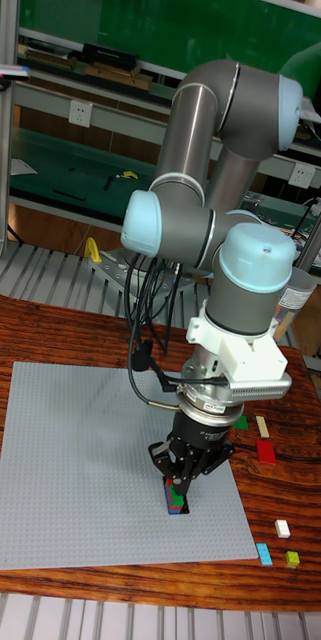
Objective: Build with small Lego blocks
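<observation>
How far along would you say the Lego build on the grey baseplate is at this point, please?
Early stage. Done: a small stack of coloured bricks stands on the grey baseplate. In hand: the gripper is down on that stack, though whether it grips a brick is unclear. Left: several loose bricks wait on the wooden table, including a red brick, a white brick and a blue brick.

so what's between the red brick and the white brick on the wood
Nothing: in the tall fixed view, only bare wooden table separates the red brick from the white brick.
</observation>
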### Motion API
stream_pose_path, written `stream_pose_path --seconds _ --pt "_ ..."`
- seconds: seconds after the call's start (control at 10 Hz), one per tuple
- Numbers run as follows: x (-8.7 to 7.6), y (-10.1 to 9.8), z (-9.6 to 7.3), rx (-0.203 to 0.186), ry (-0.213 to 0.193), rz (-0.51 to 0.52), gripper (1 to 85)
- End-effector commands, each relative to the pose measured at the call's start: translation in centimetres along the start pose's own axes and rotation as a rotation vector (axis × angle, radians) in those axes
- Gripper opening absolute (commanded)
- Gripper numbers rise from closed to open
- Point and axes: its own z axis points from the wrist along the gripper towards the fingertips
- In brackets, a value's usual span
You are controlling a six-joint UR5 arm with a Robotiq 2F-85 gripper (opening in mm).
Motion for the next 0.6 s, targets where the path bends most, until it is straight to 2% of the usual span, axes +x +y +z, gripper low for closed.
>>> stream_pose_path --seconds 0.0,0.5 --pt "-0.8 -0.2 0.6 -0.005 -0.007 0.002 1.3" --pt "-0.2 0.1 1.6 -0.005 -0.018 -0.002 1.3"
